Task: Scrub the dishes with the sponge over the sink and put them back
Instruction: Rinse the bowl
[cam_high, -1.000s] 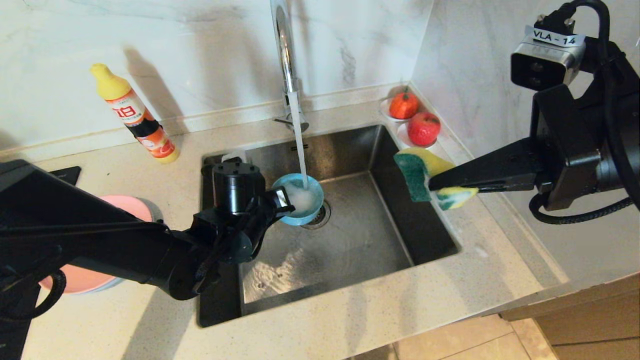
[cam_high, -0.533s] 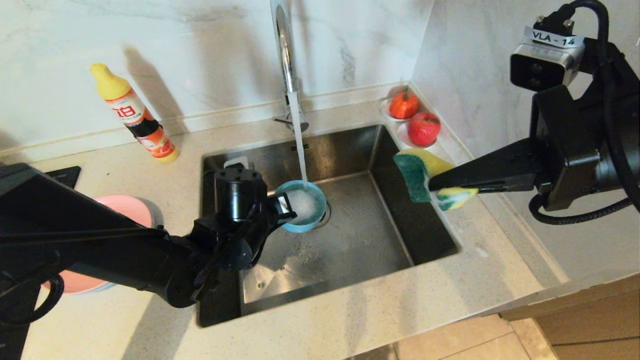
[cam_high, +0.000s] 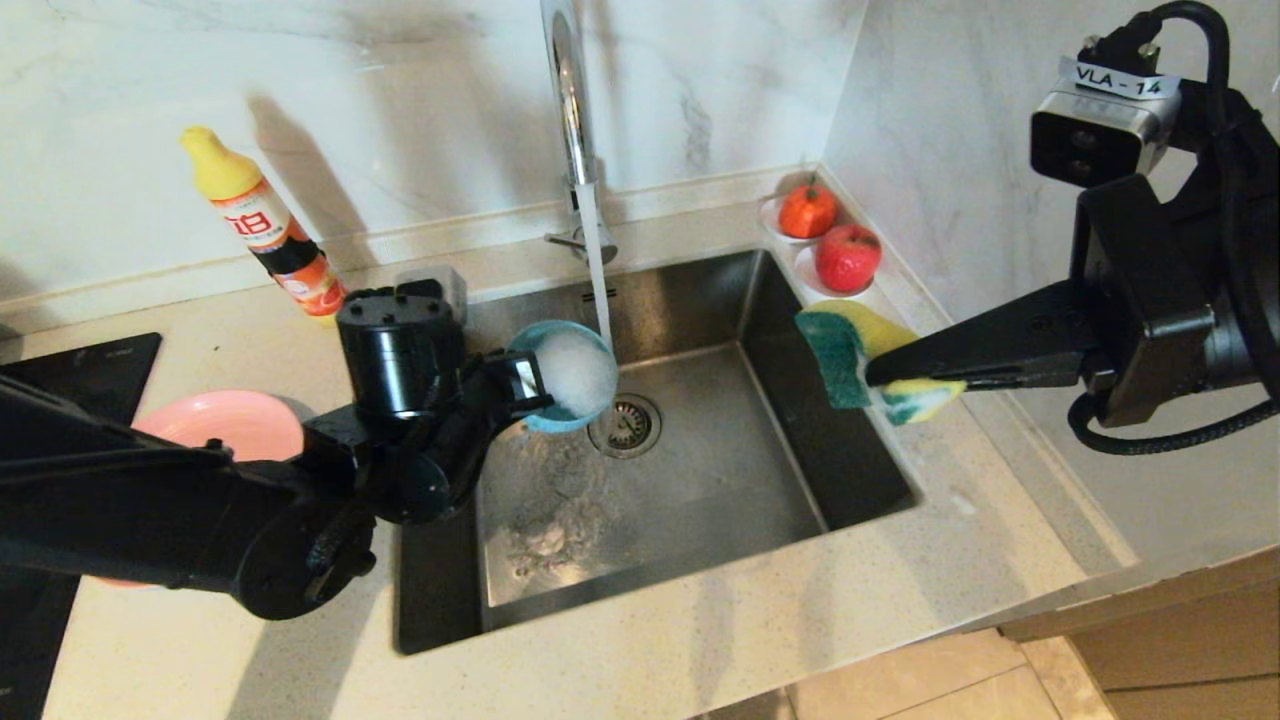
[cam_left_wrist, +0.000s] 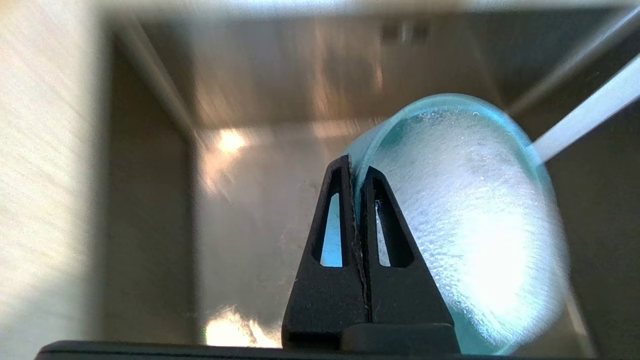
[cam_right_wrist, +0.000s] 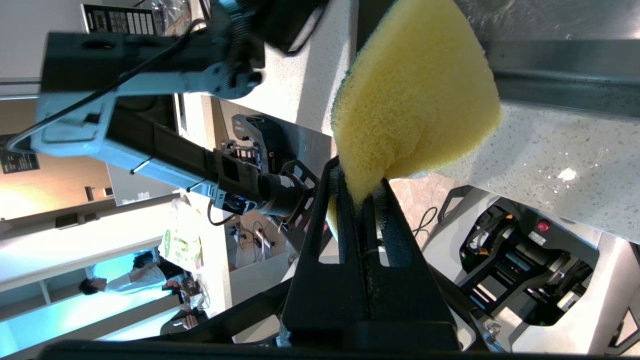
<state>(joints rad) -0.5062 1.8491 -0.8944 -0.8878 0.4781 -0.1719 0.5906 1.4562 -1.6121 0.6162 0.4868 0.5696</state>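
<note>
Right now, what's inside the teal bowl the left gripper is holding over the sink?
White foam coats the inside of the teal bowl, tilted over the sink with the left gripper clamped on its rim. The foam hides the bowl's bottom, so anything beneath it cannot be seen.

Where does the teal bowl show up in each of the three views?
Head view: teal bowl over the sink, left of the drain, pinched by the left gripper.
Left wrist view: bowl, foamy, right of centre.
Right wrist view: not in it.
Shared landmark: the water stream.
</note>
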